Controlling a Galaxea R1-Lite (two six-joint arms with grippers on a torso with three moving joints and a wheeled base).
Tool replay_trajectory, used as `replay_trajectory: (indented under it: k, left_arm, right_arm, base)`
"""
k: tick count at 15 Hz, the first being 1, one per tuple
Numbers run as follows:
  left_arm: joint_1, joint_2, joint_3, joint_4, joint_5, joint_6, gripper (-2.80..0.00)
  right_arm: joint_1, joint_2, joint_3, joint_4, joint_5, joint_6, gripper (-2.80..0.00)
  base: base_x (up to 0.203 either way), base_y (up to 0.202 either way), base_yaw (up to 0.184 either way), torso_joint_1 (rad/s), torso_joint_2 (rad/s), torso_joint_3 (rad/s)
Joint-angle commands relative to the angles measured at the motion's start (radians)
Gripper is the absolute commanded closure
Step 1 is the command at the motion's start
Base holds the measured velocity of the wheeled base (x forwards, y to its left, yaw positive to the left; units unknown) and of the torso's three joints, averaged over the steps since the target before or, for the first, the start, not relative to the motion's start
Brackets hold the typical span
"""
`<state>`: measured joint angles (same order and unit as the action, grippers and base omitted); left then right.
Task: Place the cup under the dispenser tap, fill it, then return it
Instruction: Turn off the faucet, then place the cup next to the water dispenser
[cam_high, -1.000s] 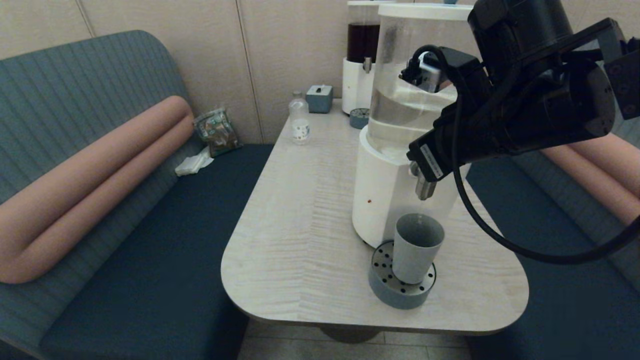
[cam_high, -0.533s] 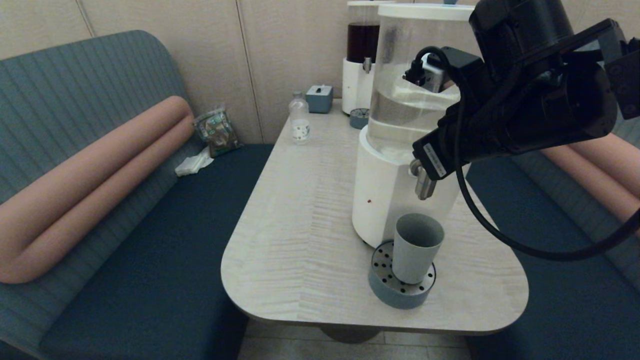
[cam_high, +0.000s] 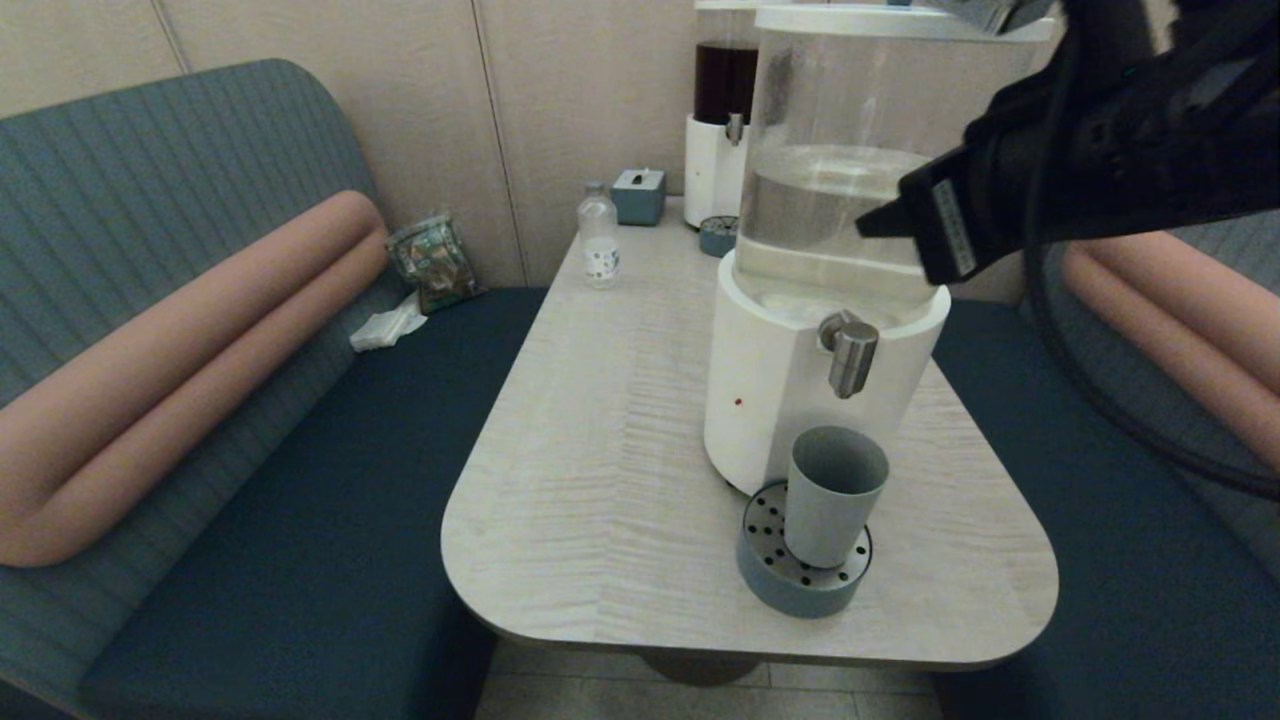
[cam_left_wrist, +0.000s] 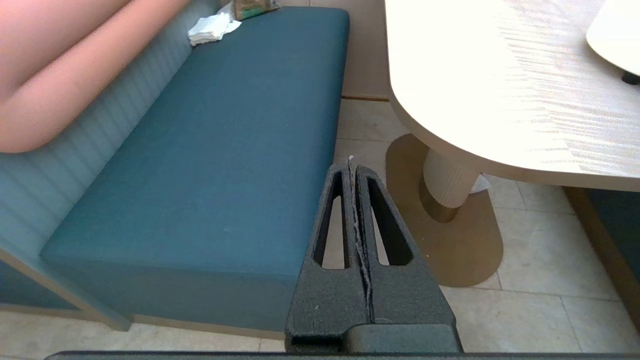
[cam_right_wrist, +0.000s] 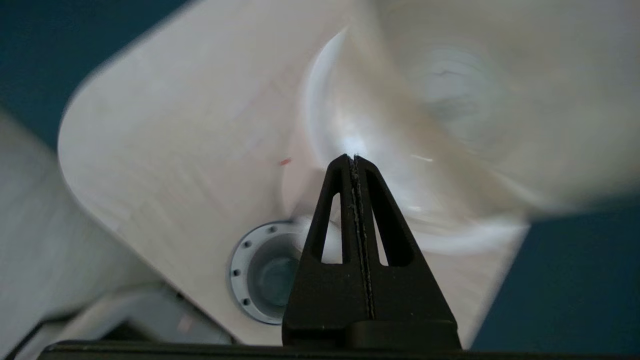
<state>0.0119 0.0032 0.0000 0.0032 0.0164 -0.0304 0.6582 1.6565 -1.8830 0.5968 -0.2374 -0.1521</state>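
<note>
At the lower centre of the head view, the cup (cam_high: 834, 494) stands upright on the round drip tray (cam_high: 768, 575) on the pale wooden table (cam_high: 600, 450), directly under the dispenser tap (cam_high: 852, 357). Behind are blue benches. My right gripper (cam_right_wrist: 353, 159) (fingers pressed together) hangs beside the clear tank (cam_high: 850, 150). My left gripper (cam_left_wrist: 352, 161), also closed, is over the floor.

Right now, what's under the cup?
The cup stands on the round perforated drip tray, below the dispenser tap. Tray holes show around it; those beneath its base are hidden. The right pincer is above, shut.
</note>
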Motion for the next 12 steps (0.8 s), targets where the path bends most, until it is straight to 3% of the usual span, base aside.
replay_trajectory:
  k: [1,3,4,7,10,12]
  left_arm:
    - [0.000,0.001,0.001,0.000,0.000,0.000,0.00]
    - [0.000,0.001,0.001,0.000,0.000,0.000,0.00]
    - [0.000,0.001,0.000,0.000,0.000,0.000,0.00]
    - [0.000,0.001,0.000,0.000,0.000,0.000,0.00]
    - [0.000,0.001,0.001,0.000,0.000,0.000,0.00]
    - [0.000,0.001,0.002,0.000,0.000,0.000,0.00]
  right_arm:
    - [0.005,-0.158,0.007,-0.002,-0.029,-0.009,0.00]
    - [-0.078,-0.318,0.081,-0.009,-0.062,-0.035,0.00]
    - [-0.181,-0.410,0.157,-0.025,-0.057,-0.045,0.00]
    - [-0.439,-0.747,0.531,-0.154,0.016,-0.061,0.00]
    - [-0.522,-1.127,0.848,-0.248,0.056,-0.063,0.00]
    - [-0.553,-1.318,1.082,-0.326,0.040,-0.038,0.00]
  base:
    - [0.000,0.000,0.000,0.000,0.00,0.000]
    - [0.000,0.000,0.000,0.000,0.00,0.000]
    - [0.000,0.000,0.000,0.000,0.00,0.000]
    - [0.000,0.000,0.000,0.000,0.00,0.000]
    - [0.000,0.000,0.000,0.000,0.00,0.000]
    - [0.000,0.000,0.000,0.000,0.00,0.000]
